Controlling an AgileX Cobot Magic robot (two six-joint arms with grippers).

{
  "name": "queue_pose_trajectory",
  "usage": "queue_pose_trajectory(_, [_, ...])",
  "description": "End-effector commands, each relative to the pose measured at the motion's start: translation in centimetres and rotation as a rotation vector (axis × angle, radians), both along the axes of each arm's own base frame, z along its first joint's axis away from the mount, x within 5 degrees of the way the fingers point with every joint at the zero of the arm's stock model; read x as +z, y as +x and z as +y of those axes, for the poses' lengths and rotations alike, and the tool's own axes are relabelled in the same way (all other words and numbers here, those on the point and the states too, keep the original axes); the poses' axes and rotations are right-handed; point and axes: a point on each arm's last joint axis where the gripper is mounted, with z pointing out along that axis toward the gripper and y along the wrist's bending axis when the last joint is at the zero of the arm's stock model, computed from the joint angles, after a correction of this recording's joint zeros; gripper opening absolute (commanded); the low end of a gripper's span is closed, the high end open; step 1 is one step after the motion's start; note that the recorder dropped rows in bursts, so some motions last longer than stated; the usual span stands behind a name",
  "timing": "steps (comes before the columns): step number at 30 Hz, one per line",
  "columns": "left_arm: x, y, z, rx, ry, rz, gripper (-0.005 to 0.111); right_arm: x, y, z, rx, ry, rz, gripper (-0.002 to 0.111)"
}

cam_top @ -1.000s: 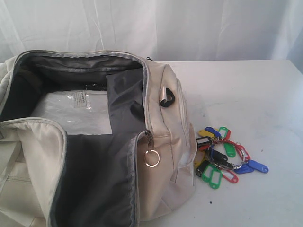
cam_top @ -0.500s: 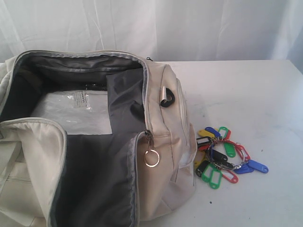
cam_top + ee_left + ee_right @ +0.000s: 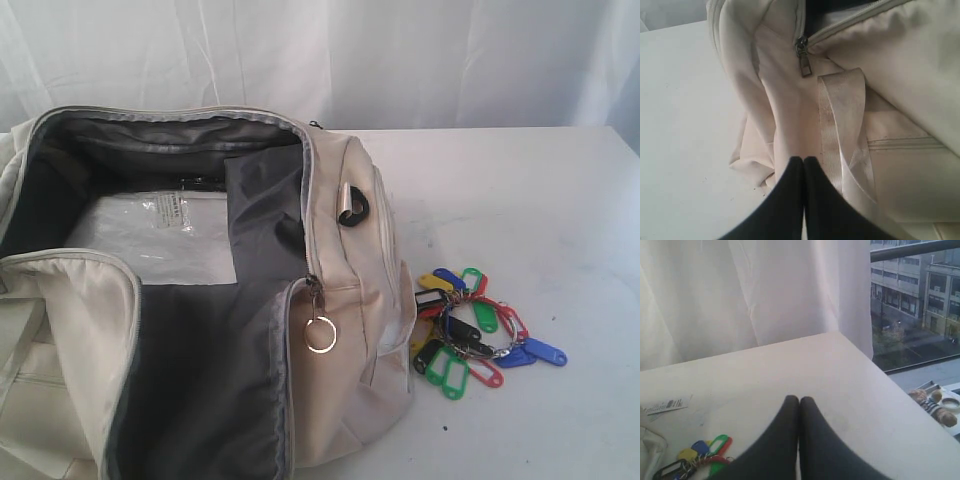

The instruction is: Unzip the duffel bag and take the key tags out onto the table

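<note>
The cream-white duffel bag (image 3: 350,260) lies unzipped on the left of the table (image 3: 540,200), its dark grey lining and a clear plastic packet showing inside. The bunch of coloured key tags (image 3: 475,325) rests on the table just right of the bag. Neither gripper shows in the exterior view. My left gripper (image 3: 803,160) is shut and empty, close over the bag's end (image 3: 785,100) near a webbing handle (image 3: 840,130) and a zipper pull (image 3: 805,62). My right gripper (image 3: 799,400) is shut and empty above the table (image 3: 840,370), with the key tags (image 3: 700,455) off to one side.
A silver ring zipper pull (image 3: 320,335) hangs at the bag's near opening. White curtain (image 3: 400,60) backs the table. A small barcode label (image 3: 665,404) lies on the table. The table's corner edge (image 3: 875,365) borders a window.
</note>
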Motion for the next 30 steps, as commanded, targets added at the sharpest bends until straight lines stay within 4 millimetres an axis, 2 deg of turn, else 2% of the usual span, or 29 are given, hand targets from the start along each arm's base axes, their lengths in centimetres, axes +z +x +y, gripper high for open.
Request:
queue_pose_trajectory(1, [-0.1,0.0,0.0,0.005,-0.007,-0.004,0.0,-1.9,0.5,0.1,0.011,0.015,-0.034,0.0])
queue_pose_trajectory(4, [-0.1,0.0,0.0,0.005,-0.007,-0.004,0.0,-2.4,0.4,0.1,0.003,0.013,0.025,0.0])
queue_pose_trajectory(8, [-0.1,0.0,0.0,0.005,-0.007,-0.004,0.0,-2.8,0.4,0.0,0.008,-0.078,0.067,0.0])
queue_pose_trajectory(12, [-0.1,0.0,0.0,0.005,-0.007,-0.004,0.0,-3.6,0.2,0.0,0.006,-0.04,0.159,0.0])
queue_pose_trajectory(23, [-0.1,0.0,0.0,0.005,-0.007,-0.004,0.0,-3.7,0.2,0.0,0.006,-0.025,0.166,0.0])
queue_pose_trajectory(30, [-0.1,0.0,0.0,0.005,-0.007,-0.004,0.0,-3.7,0.2,0.0,0.017,-0.099,0.173,0.0])
